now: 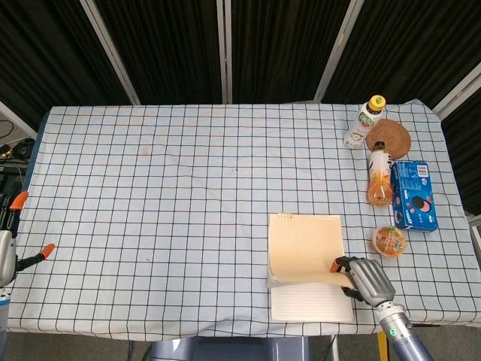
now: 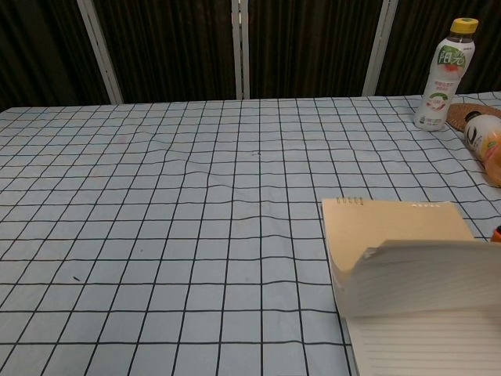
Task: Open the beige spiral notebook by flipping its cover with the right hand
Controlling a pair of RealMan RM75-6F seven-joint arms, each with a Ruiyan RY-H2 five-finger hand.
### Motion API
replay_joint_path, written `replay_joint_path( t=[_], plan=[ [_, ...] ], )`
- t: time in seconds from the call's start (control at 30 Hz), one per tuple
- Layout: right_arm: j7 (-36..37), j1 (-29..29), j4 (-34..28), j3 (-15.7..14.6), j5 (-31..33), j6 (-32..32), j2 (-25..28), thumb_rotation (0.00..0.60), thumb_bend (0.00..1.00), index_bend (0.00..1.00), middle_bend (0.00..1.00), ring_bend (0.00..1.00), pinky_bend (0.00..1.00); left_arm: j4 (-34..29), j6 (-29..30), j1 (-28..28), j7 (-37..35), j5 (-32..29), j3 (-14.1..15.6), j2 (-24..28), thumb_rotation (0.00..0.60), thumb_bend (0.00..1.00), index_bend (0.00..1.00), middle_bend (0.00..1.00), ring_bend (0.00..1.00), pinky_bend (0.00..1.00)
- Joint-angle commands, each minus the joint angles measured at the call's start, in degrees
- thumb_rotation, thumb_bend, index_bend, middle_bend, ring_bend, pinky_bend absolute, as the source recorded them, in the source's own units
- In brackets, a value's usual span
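Observation:
The beige spiral notebook (image 1: 304, 244) lies near the table's front right, its spiral at the far edge. Its cover and several pages are lifted off a lined page (image 1: 310, 302). My right hand (image 1: 364, 278) is at the notebook's right edge, and its orange-tipped fingers (image 1: 342, 265) pinch the raised cover there. In the chest view the notebook (image 2: 395, 223) shows the curled stack standing up over the lined page (image 2: 423, 356); only an orange fingertip (image 2: 497, 230) shows at the right border. My left hand (image 1: 7, 252) hangs off the table's left edge, fingers apart, holding nothing.
Along the right side are a white bottle (image 1: 366, 120), a woven coaster (image 1: 389, 138), an orange juice bottle (image 1: 379, 177) lying on its side, a blue cookie pack (image 1: 414, 194) and a fruit cup (image 1: 389, 241). The checkered tablecloth (image 1: 165, 195) covers the table.

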Motion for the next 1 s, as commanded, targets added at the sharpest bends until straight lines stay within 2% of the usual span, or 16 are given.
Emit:
replay_joint_path(
  t=[0.03, 0.2, 0.47, 0.73, 1.0],
  plan=[
    [0.0, 1.1, -1.5, 1.8, 1.5, -0.6, 1.6, 0.6, 0.58, 0.8, 0.59, 0.48, 0.48, 0.7, -0.7, -0.3, -0.6, -0.8, -0.4, -0.2, 0.6, 0.09, 0.0, 0.0, 0.0, 0.0],
    [-1.6, 3.5, -3.1, 5.2, 4.7, -2.3, 3.5, 0.6, 0.58, 0.8, 0.59, 0.48, 0.48, 2.3, -3.0, -1.1, -1.4, -2.9, -0.9, -0.7, 0.6, 0.09, 0.0, 0.0, 0.0, 0.0],
    [-6.3, 10.3, -2.7, 12.7, 13.8, -7.3, 4.2, 0.6, 0.59, 0.8, 0.6, 0.48, 0.48, 4.1, -5.1, -2.3, -1.4, -4.8, -1.7, -1.4, 0.6, 0.09, 0.0, 0.0, 0.0, 0.0],
    [-10.8, 18.0, 4.1, 18.5, 24.3, -11.9, 1.2, 0.6, 0.58, 0.81, 0.6, 0.49, 0.48, 5.0, -6.9, -3.2, -2.1, -6.8, -2.7, -1.6, 0.6, 0.08, 0.0, 0.0, 0.0, 0.0],
    [-15.5, 24.9, 10.3, 22.1, 31.8, -14.4, -1.3, 0.6, 0.58, 0.81, 0.6, 0.49, 0.48, 5.4, -7.5, -3.6, -2.4, -7.8, -3.2, -1.5, 0.6, 0.09, 0.0, 0.0, 0.0, 0.0]
  ],
)
